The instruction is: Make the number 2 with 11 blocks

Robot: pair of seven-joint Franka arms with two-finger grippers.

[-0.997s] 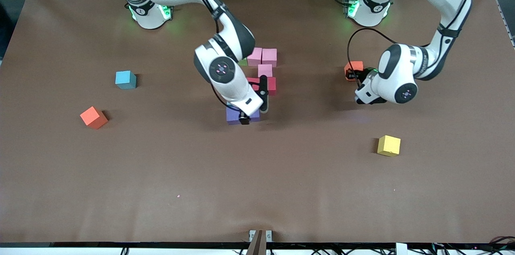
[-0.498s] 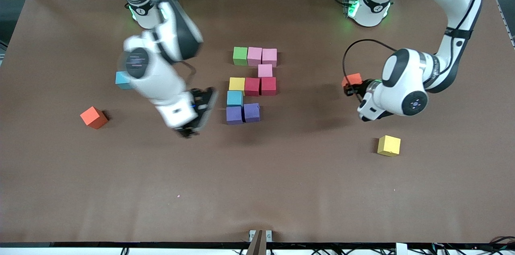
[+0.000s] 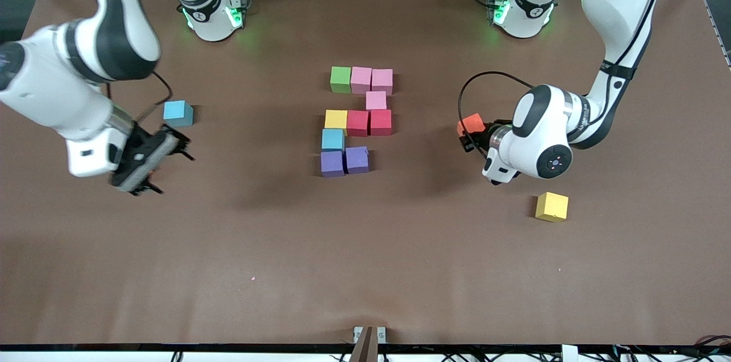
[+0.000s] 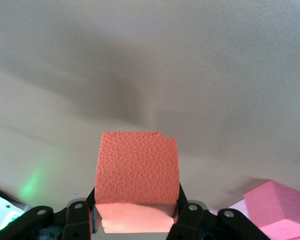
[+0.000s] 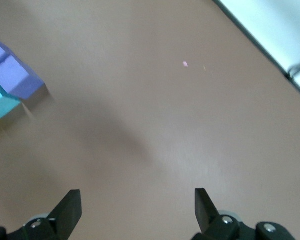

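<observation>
Gripping an orange block (image 3: 472,123) between its fingers, the left claw (image 3: 469,135) hangs right of centre in the front frame, over bare bench (image 3: 365,270) between the number 2 (image 3: 358,120) and a lone yellow block (image 3: 552,206) lower right; in the left wrist view the same orange block (image 4: 137,175) fills the gap of the claw (image 4: 137,212), a pink block (image 4: 280,205) showing at the frame's lower right corner; the number 2 sits at frame centre, ten cubes laid, its lowest row holding two purple blocks (image 3: 344,161) with the third place bare; the right claw (image 3: 149,159) hangs at the frame's left edge, jaws spread wide and holding nothing, over the bench just below a light blue block (image 3: 178,113); the right wrist view shows its claw (image 5: 137,207) over bare bench.
</observation>
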